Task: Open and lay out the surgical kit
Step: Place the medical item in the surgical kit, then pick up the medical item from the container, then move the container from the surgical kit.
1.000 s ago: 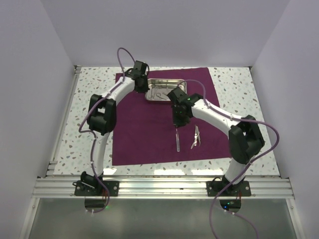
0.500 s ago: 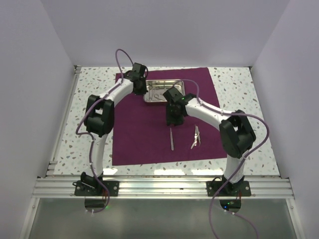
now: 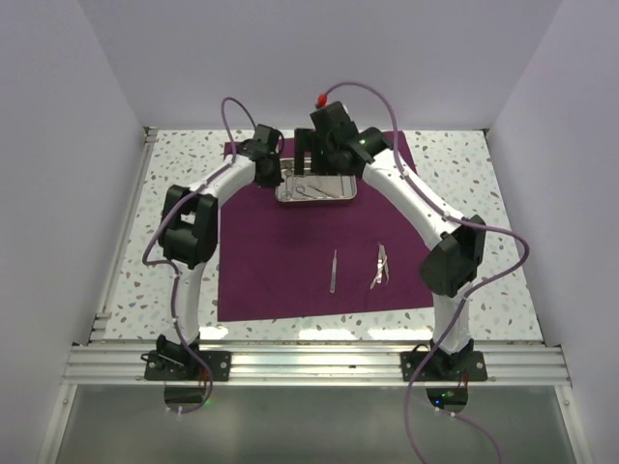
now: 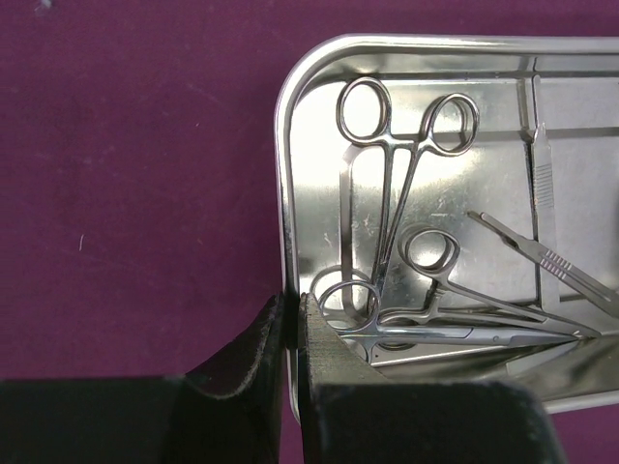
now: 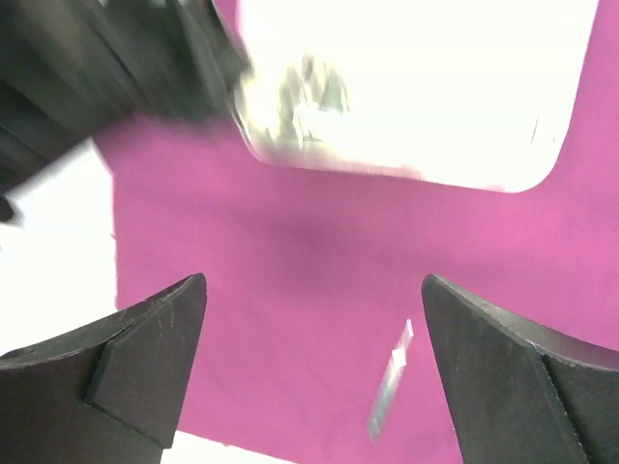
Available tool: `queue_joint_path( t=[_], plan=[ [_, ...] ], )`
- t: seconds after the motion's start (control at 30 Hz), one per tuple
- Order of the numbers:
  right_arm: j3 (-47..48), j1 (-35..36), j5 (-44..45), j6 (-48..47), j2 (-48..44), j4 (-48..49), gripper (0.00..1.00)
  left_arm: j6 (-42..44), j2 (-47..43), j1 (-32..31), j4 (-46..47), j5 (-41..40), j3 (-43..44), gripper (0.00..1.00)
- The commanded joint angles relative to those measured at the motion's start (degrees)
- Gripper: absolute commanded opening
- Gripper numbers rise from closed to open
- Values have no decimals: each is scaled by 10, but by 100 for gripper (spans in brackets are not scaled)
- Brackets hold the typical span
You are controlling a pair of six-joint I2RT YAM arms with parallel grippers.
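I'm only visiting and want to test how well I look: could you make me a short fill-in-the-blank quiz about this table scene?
1. The left gripper is shut on the ____ of the steel tray.
2. The right gripper holds nothing; it is ____, not shut.
3. Outside the tray, on the purple cloth, lie ____ silver instruments.

Missing words: rim; open; two.
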Motion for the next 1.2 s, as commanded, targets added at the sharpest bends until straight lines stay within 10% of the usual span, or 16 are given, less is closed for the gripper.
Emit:
queue_joint_path(
  t=[0.0,0.43,1.17],
  plan=[
    [106,-20,33,-39,55,-30,95,29,-38,10,-25,9,-36,0],
    [237,-64,7,-35,280,-7,62,44,-106,8,-2,44,-133,0],
    [279,-67,34,-23,418,15,57,58,-139,5,4,85,-175,0]
  ],
)
